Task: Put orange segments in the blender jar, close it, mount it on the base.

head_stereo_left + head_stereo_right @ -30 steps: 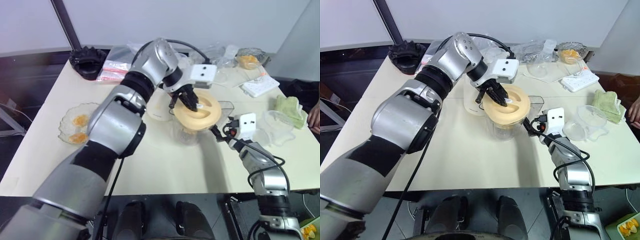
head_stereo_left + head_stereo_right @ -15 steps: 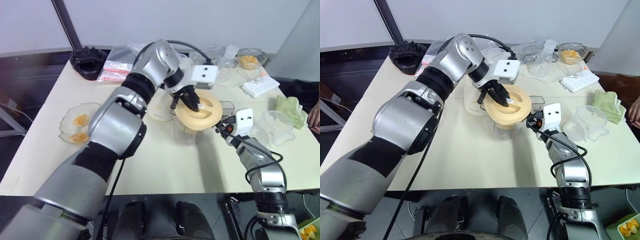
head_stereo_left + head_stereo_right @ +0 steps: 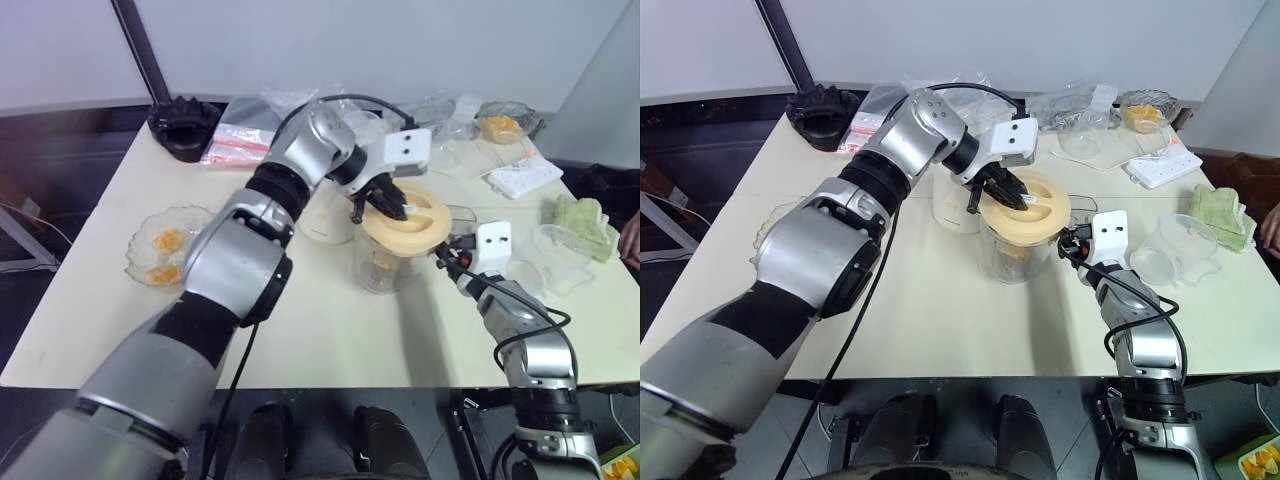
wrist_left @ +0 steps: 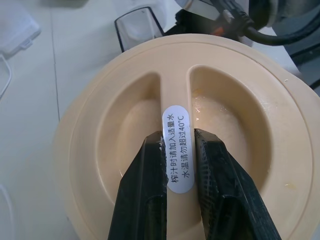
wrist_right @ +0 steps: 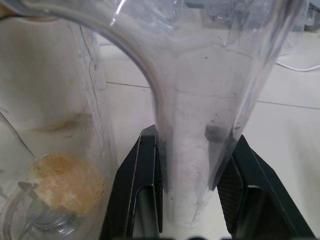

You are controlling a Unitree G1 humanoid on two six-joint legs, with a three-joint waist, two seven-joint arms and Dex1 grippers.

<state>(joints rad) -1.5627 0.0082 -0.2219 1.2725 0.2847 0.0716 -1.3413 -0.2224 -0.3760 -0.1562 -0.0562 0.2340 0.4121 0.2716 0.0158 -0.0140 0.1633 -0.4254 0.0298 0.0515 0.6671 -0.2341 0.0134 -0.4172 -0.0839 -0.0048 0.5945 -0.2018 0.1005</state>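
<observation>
The blender jar (image 3: 383, 268) stands upright mid-table with the large pale-orange lid (image 3: 410, 220) on its mouth. My left gripper (image 4: 178, 139) is shut on the lid's central ridge, reaching down from above (image 3: 393, 205). My right gripper (image 5: 192, 136) is shut on the jar's clear side handle (image 5: 190, 165), level with it on the jar's right (image 3: 448, 258). One of the orange segments (image 5: 65, 182) lies at the jar's bottom by the blades. More segments (image 3: 163, 255) sit in a scalloped glass bowl at the left. The cream-white base (image 3: 325, 222) stands just behind and left of the jar.
A black jagged-rimmed piece (image 3: 185, 125) and plastic bags (image 3: 240, 138) lie at the back left. At the right are a power strip (image 3: 525, 177), a green cloth (image 3: 583, 220) and a clear cup (image 3: 558, 252). A person's hand (image 3: 632, 238) shows at the right edge.
My right gripper has closed on the jar's handle. My left gripper has kept its hold on the lid and turned it a little, so that it sits more level on the jar.
</observation>
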